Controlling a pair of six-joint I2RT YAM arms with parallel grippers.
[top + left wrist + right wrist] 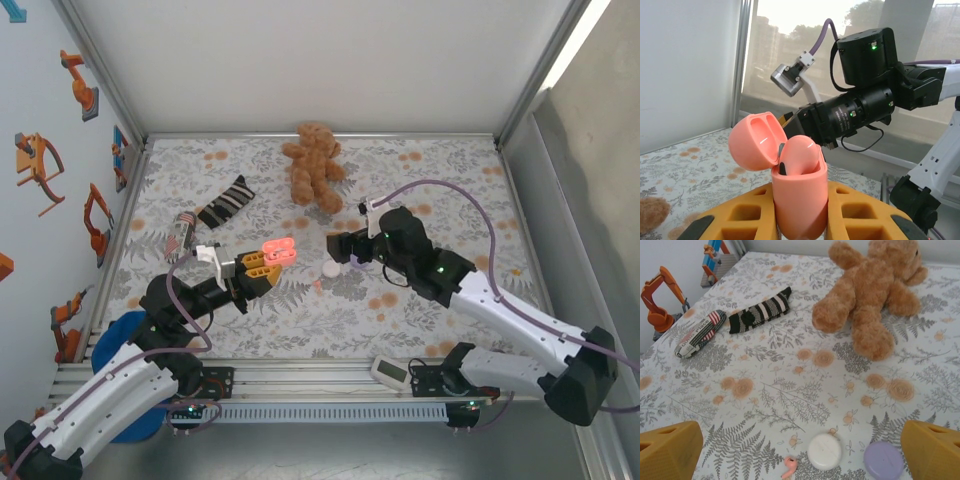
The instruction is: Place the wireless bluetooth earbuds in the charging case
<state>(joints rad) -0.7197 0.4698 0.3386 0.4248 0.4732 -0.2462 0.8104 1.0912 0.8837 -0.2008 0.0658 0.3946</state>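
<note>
Pink case (799,195) underside (below bottom edge)

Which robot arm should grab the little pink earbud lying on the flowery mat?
Right. The open right gripper hangs high up, off to one side of the small salmon-pink plastic earbud on the flowery mat. The left gripper is busy, shut on the open salmon-pink plastic charging case.

Charging case (800,200): salmon-pink, rounded, upright, hinged lid tipped open to one side. Raised off the worktop (780,390), clamped in the left pincer (266,262).

Earbud (789,467): tiny, salmon-pink, lying loose on the worktop, apart from the case.
</note>
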